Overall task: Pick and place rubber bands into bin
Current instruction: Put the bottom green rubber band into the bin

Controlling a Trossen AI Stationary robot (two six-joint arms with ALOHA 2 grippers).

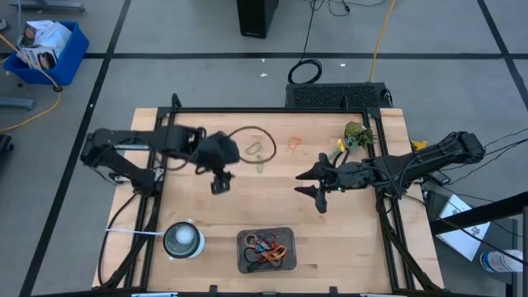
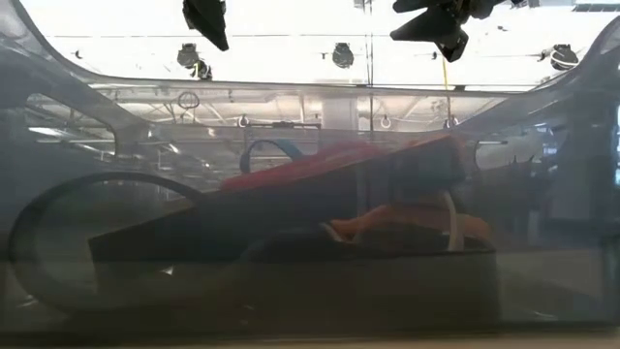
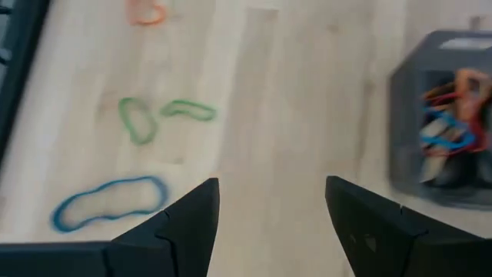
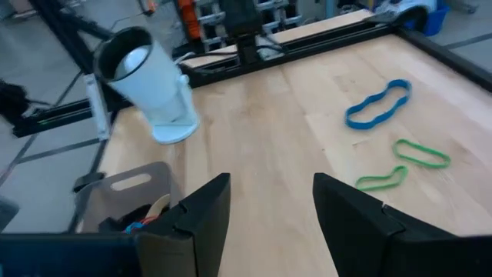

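High view: wooden table. The bin sits at the near edge, holding a tangle of rubber bands in red, blue and orange. A round white object stands just to its left. Loose bands lie at the far middle: a blue band, two green bands, an orange band. The left gripper hangs over bare wood near the green bands, holding nothing. The right gripper is at centre-right, fingers spread, empty.

Low view: bin contents fill the picture close up; both grippers show only as dark shapes at the top.

Left wrist view: fingers parted, nothing between them; blue, green and orange bands and the bin ahead.

Right wrist view: fingers apart, empty, over bare wood.
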